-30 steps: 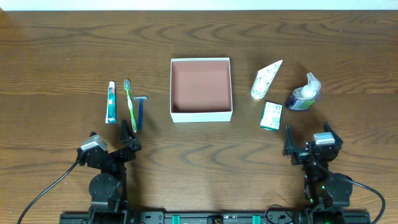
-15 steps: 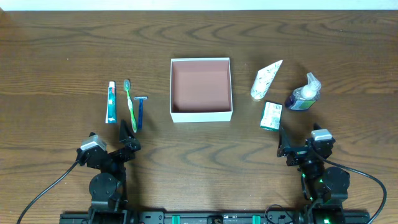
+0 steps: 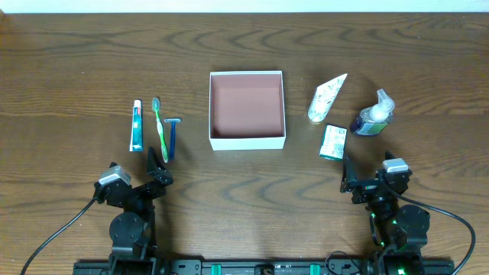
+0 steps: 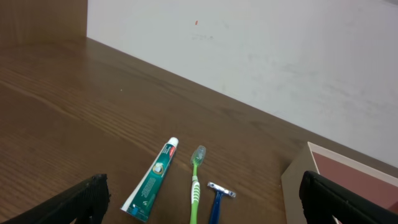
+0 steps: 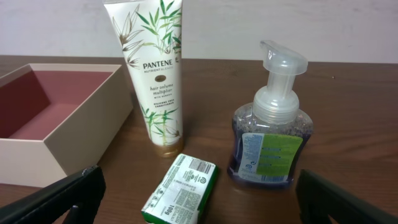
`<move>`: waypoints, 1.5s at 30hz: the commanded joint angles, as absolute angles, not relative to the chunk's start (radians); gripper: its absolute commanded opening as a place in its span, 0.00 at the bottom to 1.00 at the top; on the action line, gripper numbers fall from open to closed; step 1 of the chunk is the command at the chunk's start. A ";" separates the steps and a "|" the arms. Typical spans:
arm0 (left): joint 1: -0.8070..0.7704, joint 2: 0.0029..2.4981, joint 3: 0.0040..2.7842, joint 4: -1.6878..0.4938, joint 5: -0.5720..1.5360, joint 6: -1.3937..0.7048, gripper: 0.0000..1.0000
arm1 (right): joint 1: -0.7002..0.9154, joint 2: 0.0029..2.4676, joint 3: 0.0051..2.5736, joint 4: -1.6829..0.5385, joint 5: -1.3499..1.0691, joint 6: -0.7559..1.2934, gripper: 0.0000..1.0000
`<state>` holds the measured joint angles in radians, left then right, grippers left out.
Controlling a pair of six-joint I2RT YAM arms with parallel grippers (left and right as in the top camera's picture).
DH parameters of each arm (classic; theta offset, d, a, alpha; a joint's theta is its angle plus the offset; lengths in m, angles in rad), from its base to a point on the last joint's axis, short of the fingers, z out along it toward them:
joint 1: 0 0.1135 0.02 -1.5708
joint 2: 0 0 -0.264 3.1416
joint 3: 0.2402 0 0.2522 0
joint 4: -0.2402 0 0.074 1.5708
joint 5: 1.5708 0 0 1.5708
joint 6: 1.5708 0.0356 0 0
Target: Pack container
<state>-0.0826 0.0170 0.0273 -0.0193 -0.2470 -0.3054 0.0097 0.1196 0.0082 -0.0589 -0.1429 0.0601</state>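
Observation:
The container is a shallow square white-walled box with a reddish-brown floor, standing empty at the table's middle; it also shows in the left wrist view and the right wrist view. Left of it lie a toothpaste tube, a green toothbrush and a blue razor. Right of it lie a Pantene tube, a foam pump bottle and a green-and-white carton. My left gripper is open and empty, just in front of the toothbrush and razor. My right gripper is open and empty, just in front of the carton.
The table is dark wood. A white wall runs along its far edge. The toothpaste, toothbrush and razor lie between my left fingers' line of sight. The pump bottle and Pantene tube lie ahead of my right gripper.
My right gripper shifted a little left toward the carton a second ago and has held still since. The left arm and all objects have not moved.

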 commanded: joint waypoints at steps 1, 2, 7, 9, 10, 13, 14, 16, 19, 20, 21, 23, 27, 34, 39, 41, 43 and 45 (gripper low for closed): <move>-0.088 0.018 0.004 -0.048 -0.278 -0.285 0.98 | 0.007 0.118 0.006 -0.060 -0.161 0.074 0.99; -0.088 0.018 0.004 -0.049 -0.278 -0.285 0.98 | 0.007 0.118 0.006 -0.060 -0.161 0.074 0.99; -0.088 0.018 0.004 -0.048 -0.278 -0.285 0.98 | 0.007 0.118 0.006 -0.060 -0.161 0.074 0.99; -0.088 0.018 0.004 -0.049 -0.278 -0.285 0.98 | 0.007 0.118 0.006 -0.060 -0.161 0.074 0.99; -0.088 0.018 0.004 -0.048 -0.278 -0.285 0.98 | 0.007 0.118 0.006 -0.060 -0.161 0.074 0.99; -0.088 0.018 0.004 -0.049 -0.278 -0.285 0.98 | 0.007 0.118 0.006 -0.060 -0.161 0.074 0.99; -0.088 0.018 0.004 -0.048 -0.278 -0.285 0.98 | 0.007 0.118 0.006 -0.060 -0.161 0.074 0.99; -0.088 0.018 0.004 -0.048 -0.278 -0.285 0.98 | 0.007 0.118 0.006 -0.060 -0.161 0.074 0.99; -0.088 0.018 0.004 -0.048 -0.278 -0.285 0.98 | 0.007 0.118 0.006 -0.060 -0.161 0.074 0.99; -0.088 0.018 0.004 -0.049 -0.278 -0.285 0.98 | 0.007 0.118 0.006 -0.060 -0.161 0.074 0.99; -0.088 0.018 0.004 -0.049 -0.278 -0.285 0.98 | 0.007 0.118 0.006 -0.060 -0.161 0.074 0.99; -0.088 0.018 0.004 -0.048 -0.278 -0.285 0.98 | 0.007 0.118 0.006 -0.060 -0.161 0.074 0.99; -0.088 0.018 0.004 -0.048 -0.278 -0.290 0.98 | 0.007 0.118 0.006 -0.059 -0.166 0.086 0.99; -0.088 0.018 0.004 -0.048 -0.273 -0.292 0.98 | 0.007 0.118 0.006 -0.057 -0.192 0.395 0.99; -0.088 0.018 0.004 -0.013 -0.253 -0.292 0.98 | 0.007 0.118 0.006 -0.054 -0.218 0.439 0.99; -0.088 0.018 0.009 -0.003 -0.230 -0.292 0.98 | 0.007 0.118 0.010 -0.052 -0.241 0.406 0.99; -0.088 0.023 0.027 -0.007 -0.196 -0.280 0.98 | 0.007 0.118 0.026 -0.057 -0.256 0.402 0.99; -0.088 0.040 0.053 -0.008 -0.186 -0.281 0.98 | 0.007 0.124 0.051 -0.070 -0.259 0.402 0.99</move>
<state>-0.0826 0.0208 0.0250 -0.0036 -0.2203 -0.3050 0.0097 0.1200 0.0113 -0.0593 -0.2173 0.3847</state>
